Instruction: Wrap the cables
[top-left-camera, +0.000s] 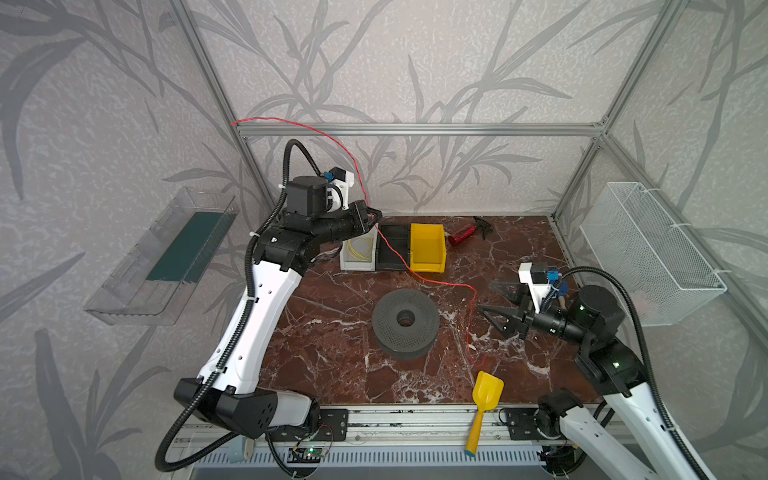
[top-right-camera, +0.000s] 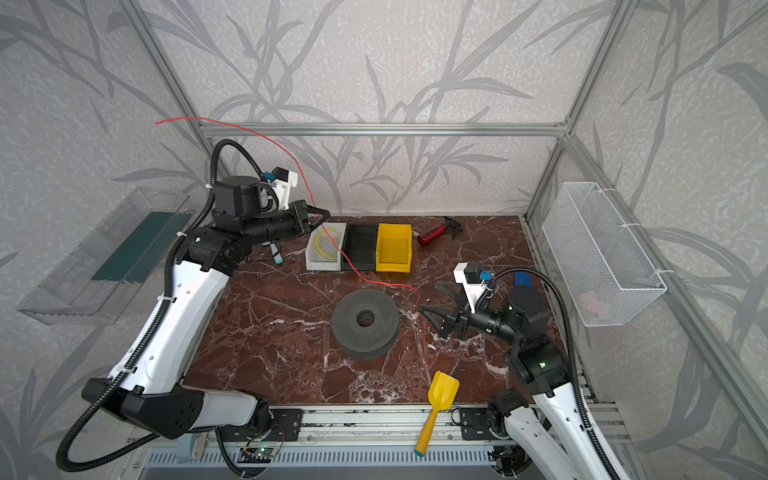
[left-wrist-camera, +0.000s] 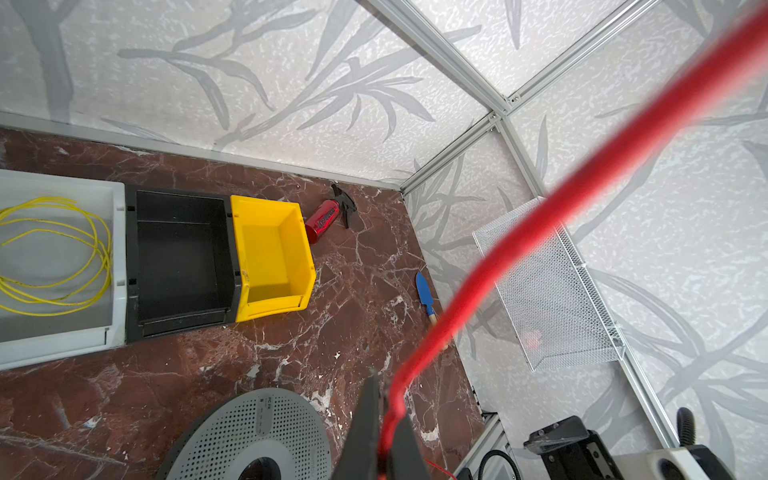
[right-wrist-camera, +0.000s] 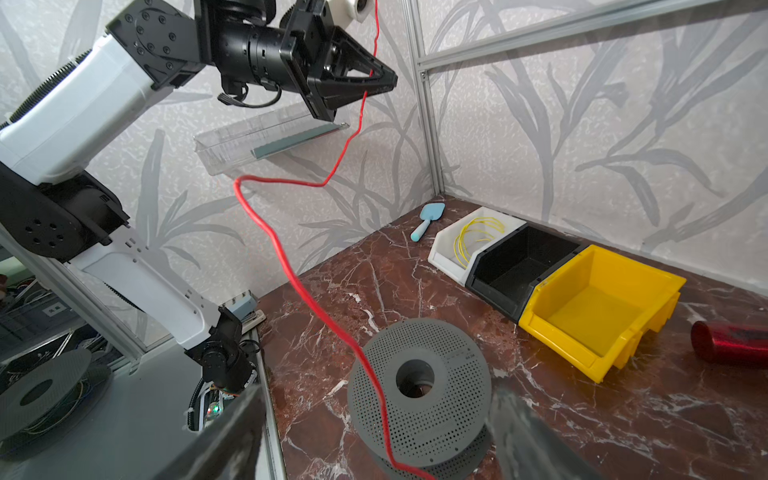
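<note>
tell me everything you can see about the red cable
The red cable is one very thin, flexible, plastic-looking strand. The left gripper, raised at back left, is shut on it. One free end arcs up past the frame rail; the rest drops over the black bin, then hangs loosely in the air right of the grey spool, passing the open right gripper ungripped and ending near the yellow scoop.

white arm shells (top-left-camera: 266, 307) with black joints (top-left-camera: 307, 195), black corrugated hoses (top-left-camera: 248, 266) zip-tied alongside, black triangular gripper fingers (right-wrist-camera: 383, 78), white wrist camera mounts (top-left-camera: 530, 276).
</note>
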